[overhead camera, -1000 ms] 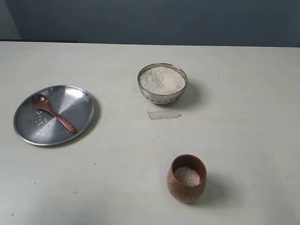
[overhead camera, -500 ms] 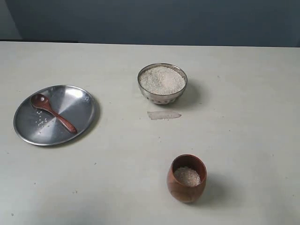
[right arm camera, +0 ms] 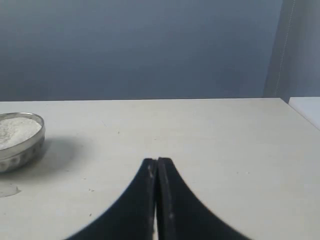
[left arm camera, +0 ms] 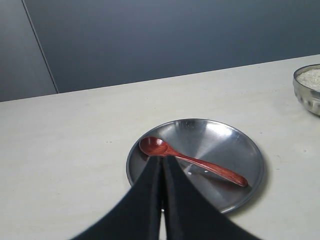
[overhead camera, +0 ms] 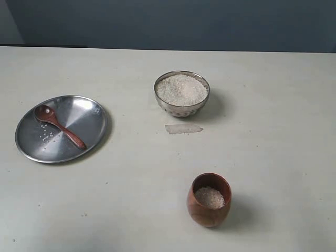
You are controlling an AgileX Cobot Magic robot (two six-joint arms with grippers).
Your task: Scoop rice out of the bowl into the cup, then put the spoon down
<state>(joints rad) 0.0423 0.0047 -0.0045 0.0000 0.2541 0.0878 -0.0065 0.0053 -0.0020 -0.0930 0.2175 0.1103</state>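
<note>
So the spoon (overhead camera: 59, 126) is lying flat on the steel plate (overhead camera: 97, 116) at the middle left of the exterior view, scoop end toward the upper left and handle running down to the lower right, and we can see a few loose grains (overhead camera: 47, 137) on the plate just beside it. Nothing is touching the spoon. The rice (overhead camera: 181, 89) is heaped nearly to the rim of the bowl (overhead camera: 182, 109), which sits a bit above the center of the frame, well apart from the plate. The cup (overhead camera: 209, 212) stands upright at the lower middle, right of center, with a small pile of rice down inside it. Between bowl and cup, closer to the bowl, there's a pale see-through scrap (overhead camera: 183, 128) on the table (overhead camera: 273, 157); we can't tell what it is. The left gripper (left arm camera: 161, 160) has its two black fingers pressed together with nothing between them, hanging short of the plate. The right gripper (right arm camera: 157, 162) is pinched together too, empty, over bare table off to the side of the bowl.
</note>
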